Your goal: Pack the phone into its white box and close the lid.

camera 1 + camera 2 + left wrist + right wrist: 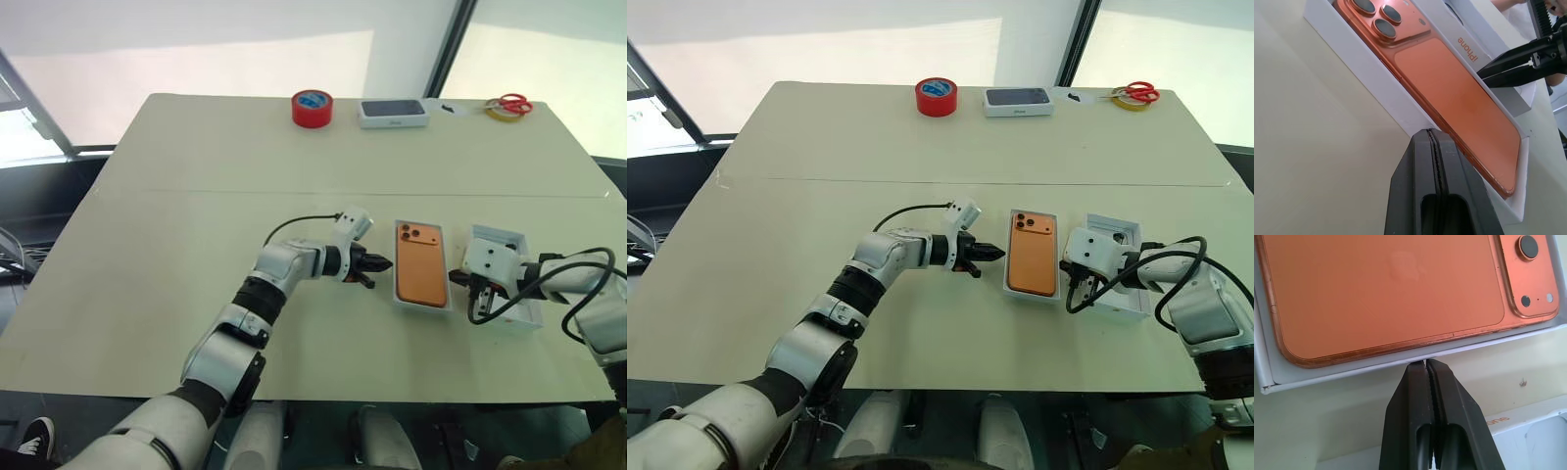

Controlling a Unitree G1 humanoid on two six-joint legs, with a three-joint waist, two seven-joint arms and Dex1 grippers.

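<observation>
Head view: phone, back up, lies inside white box mid-worktop; lid at its 3 o'clock. Left wrist view: left hand closed, empty, beside box. Right wrist view: right hand closed, empty, at box edge.

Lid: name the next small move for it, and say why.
Probably open the right gripper and turn to the lid beside it. The phone already lies camera-side up in the white box, the lid is still off, and both grippers' fingers are shut on nothing.
</observation>
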